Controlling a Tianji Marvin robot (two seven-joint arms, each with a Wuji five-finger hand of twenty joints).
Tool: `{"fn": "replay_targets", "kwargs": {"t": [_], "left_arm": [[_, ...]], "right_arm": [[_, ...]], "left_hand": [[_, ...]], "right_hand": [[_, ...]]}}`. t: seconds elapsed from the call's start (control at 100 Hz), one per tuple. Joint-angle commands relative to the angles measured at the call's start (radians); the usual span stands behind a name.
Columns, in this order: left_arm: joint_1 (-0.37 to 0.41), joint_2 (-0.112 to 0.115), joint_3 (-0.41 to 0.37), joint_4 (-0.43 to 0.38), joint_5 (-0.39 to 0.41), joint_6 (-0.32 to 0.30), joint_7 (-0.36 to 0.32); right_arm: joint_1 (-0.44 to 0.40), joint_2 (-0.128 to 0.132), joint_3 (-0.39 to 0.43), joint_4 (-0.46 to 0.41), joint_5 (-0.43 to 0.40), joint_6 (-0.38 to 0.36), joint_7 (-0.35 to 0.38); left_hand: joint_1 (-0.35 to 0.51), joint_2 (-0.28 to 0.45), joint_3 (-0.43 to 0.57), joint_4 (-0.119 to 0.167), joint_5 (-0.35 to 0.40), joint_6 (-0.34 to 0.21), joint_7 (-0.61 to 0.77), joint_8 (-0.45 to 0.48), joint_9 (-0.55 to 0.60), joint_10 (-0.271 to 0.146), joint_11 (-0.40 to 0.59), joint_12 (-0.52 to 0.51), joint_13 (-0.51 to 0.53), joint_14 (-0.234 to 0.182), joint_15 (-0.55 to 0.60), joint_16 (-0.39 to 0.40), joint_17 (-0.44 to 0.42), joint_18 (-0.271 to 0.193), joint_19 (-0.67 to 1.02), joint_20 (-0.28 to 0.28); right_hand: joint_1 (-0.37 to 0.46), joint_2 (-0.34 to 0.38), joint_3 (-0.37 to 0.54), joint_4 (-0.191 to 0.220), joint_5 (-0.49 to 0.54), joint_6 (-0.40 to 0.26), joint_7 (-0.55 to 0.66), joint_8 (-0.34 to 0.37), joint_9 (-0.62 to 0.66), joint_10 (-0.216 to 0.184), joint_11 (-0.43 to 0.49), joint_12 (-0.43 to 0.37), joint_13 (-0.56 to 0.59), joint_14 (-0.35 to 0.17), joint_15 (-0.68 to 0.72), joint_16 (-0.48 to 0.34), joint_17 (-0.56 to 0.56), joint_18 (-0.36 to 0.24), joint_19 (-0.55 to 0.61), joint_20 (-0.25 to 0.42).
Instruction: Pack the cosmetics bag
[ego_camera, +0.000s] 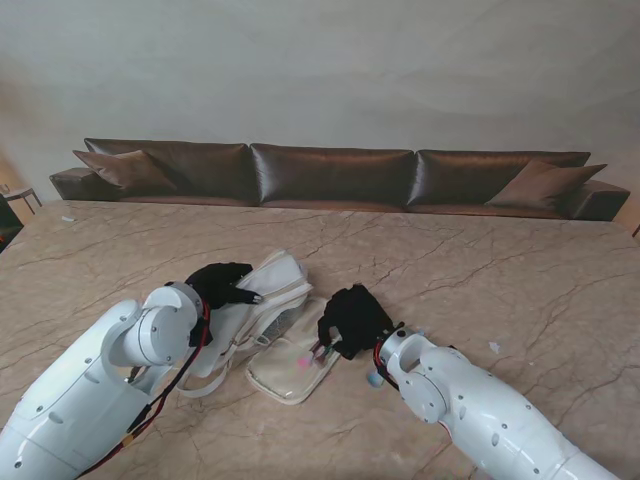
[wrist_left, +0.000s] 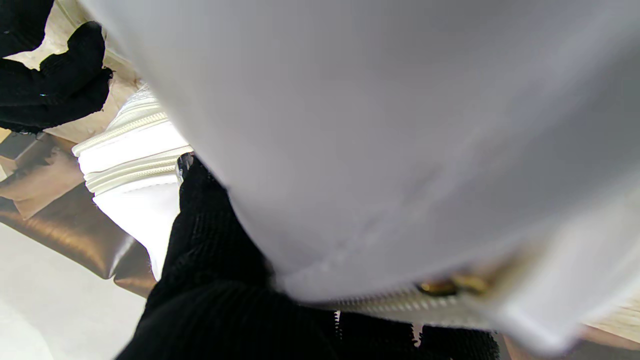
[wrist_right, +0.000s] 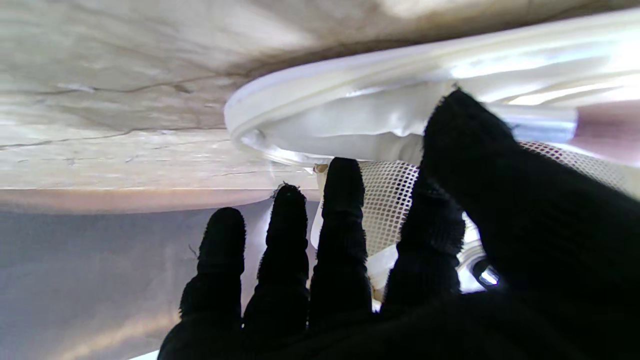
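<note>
A beige marble table (ego_camera: 480, 270) with dark veins fills the lower two thirds of the stand view. Behind it, across the middle of the frame, runs a long brown sofa (ego_camera: 330, 175) with a cushion (ego_camera: 125, 167) at each end, against a plain pale wall (ego_camera: 320, 60). A small side table (ego_camera: 20, 195) shows at the left edge.

The white bag (ego_camera: 262, 300) lies open at the centre of the frame, its lid (ego_camera: 292, 365) folded flat toward the bottom edge. Something pink (ego_camera: 305, 360) lies on the lid, too small to name. A small bluish item (ego_camera: 373, 379) sits on the marble just beside the right wrist, and a pale speck (ego_camera: 494, 347) lies farther toward the right edge.

The left hand (ego_camera: 218, 283), in a black glove, sits on the bag's upper left part, fingers curled onto the fabric. The right hand (ego_camera: 352, 318), also gloved, rests at the lid's right edge, fingertips by the pink thing.

The left wrist view adds what the stand cannot: white bag fabric (wrist_left: 380, 140) pressed close to the lens, a zip with a gold pull (wrist_left: 447, 286), and gloved fingers (wrist_left: 210, 235) closed against the bag. The right hand shows in its upper left corner.

The right wrist view shows the lid's rounded rim (wrist_right: 320, 95), a white mesh pocket (wrist_right: 387, 200) and spread fingers (wrist_right: 340, 235) holding nothing.
</note>
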Motion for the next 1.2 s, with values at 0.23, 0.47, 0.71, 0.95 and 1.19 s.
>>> {"fn": "replay_targets", "kwargs": {"t": [0.23, 0.47, 0.71, 0.95, 1.19], "left_arm": [[0.013, 0.0, 0.007, 0.002, -0.005, 0.002, -0.007], [0.009, -0.002, 0.012, 0.004, -0.008, 0.003, -0.002], [0.007, -0.003, 0.015, 0.007, -0.008, 0.004, 0.004], [0.011, -0.005, 0.014, 0.009, -0.013, 0.014, 0.013], [0.009, -0.009, 0.017, 0.011, -0.019, 0.025, 0.028]], "right_arm": [[-0.041, 0.022, 0.057, -0.056, -0.02, 0.013, 0.051], [-0.088, 0.03, 0.127, -0.113, -0.043, 0.03, 0.079], [-0.201, 0.054, 0.284, -0.238, -0.08, -0.009, 0.203], [-0.327, 0.069, 0.436, -0.346, -0.093, -0.048, 0.327], [-0.395, 0.075, 0.512, -0.367, -0.092, -0.059, 0.371]], "left_hand": [[0.121, 0.074, 0.057, 0.039, 0.027, -0.157, 0.096, 0.031, -0.005, -0.042, 0.03, 0.022, -0.013, -0.018, -0.008, 0.011, -0.013, -0.01, 0.002, 0.012], [0.121, 0.074, 0.059, 0.039, 0.026, -0.155, 0.096, 0.03, -0.005, -0.042, 0.03, 0.022, -0.013, -0.017, -0.008, 0.011, -0.014, -0.01, 0.001, 0.012], [0.121, 0.074, 0.056, 0.038, 0.027, -0.157, 0.097, 0.03, -0.004, -0.043, 0.03, 0.021, -0.012, -0.019, -0.008, 0.011, -0.013, -0.01, 0.002, 0.012], [0.121, 0.073, 0.055, 0.038, 0.027, -0.158, 0.096, 0.029, -0.005, -0.043, 0.03, 0.022, -0.013, -0.018, -0.008, 0.01, -0.013, -0.011, 0.001, 0.012], [0.121, 0.072, 0.057, 0.038, 0.029, -0.156, 0.097, 0.029, -0.004, -0.042, 0.031, 0.022, -0.013, -0.017, -0.007, 0.01, -0.012, -0.011, 0.002, 0.01]], "right_hand": [[-0.083, 0.02, -0.008, 0.198, -0.165, 0.221, -0.279, -0.003, -0.101, 0.021, -0.042, -0.034, -0.049, 0.027, -0.025, -0.008, -0.019, 0.003, -0.016, 0.008], [-0.138, -0.011, -0.042, 0.178, -0.218, 0.251, -0.311, -0.014, -0.118, 0.025, -0.052, -0.052, -0.021, 0.032, -0.02, -0.006, -0.005, 0.012, -0.012, 0.01], [-0.134, -0.031, -0.029, 0.17, -0.122, 0.199, -0.261, 0.008, 0.001, -0.01, -0.005, -0.023, 0.066, 0.029, -0.025, -0.001, 0.033, 0.037, -0.023, 0.011], [-0.047, 0.005, 0.033, 0.197, -0.124, 0.18, -0.267, 0.014, 0.003, -0.016, -0.037, -0.014, 0.066, 0.022, -0.047, -0.003, 0.026, 0.039, -0.05, 0.006], [0.004, -0.006, 0.093, 0.214, -0.185, 0.189, -0.298, 0.001, -0.027, -0.014, -0.065, -0.02, 0.041, 0.014, -0.063, -0.003, 0.016, 0.039, -0.077, 0.002]]}}
